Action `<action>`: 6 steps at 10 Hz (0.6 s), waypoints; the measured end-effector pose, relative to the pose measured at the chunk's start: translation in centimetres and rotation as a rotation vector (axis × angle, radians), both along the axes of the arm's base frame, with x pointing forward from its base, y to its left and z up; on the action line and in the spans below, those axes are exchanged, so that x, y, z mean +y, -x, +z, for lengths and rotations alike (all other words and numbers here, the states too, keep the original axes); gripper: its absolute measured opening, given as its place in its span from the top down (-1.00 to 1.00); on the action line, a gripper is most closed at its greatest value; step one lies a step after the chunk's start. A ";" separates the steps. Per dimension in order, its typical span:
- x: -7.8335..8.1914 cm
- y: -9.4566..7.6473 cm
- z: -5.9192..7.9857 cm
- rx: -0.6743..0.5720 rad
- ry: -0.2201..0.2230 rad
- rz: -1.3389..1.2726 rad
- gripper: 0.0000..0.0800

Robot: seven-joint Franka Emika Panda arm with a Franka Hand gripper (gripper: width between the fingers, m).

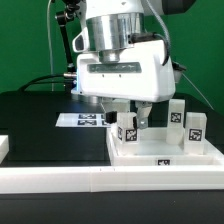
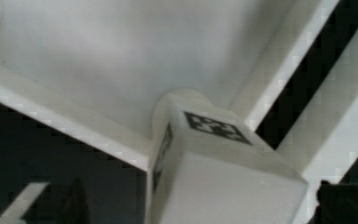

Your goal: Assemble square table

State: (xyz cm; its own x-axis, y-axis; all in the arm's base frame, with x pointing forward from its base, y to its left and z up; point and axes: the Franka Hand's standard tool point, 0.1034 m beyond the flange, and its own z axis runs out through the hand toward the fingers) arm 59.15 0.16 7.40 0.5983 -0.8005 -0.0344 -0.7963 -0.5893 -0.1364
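Observation:
The white square tabletop [image 1: 135,153] lies at the exterior view's right, rim up. A white leg block [image 1: 128,131] with a tag stands upright in its near corner. My gripper [image 1: 131,120] hangs straight over that leg, open, one finger on each side of it. Two more tagged legs [image 1: 177,113] [image 1: 195,128] stand upright in the corners toward the exterior view's right. In the wrist view the leg [image 2: 229,175] fills the space between the jaws of my gripper [image 2: 202,215], standing in the corner of the tabletop [image 2: 105,50]. Its tag [image 2: 211,127] faces the camera.
The marker board [image 1: 85,120] lies flat on the black table behind the tabletop, toward the exterior view's left. A long white rail [image 1: 60,178] runs along the front edge. Cables hang behind the arm against the green backdrop.

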 end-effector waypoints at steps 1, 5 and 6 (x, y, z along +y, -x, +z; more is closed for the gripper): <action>0.0 0.0 0.0 -0.006 0.006 0.060 -0.62; 0.1 0.0 -0.1 -0.033 0.050 0.389 -0.62; 0.3 0.0 -0.1 -0.040 0.059 0.467 -0.62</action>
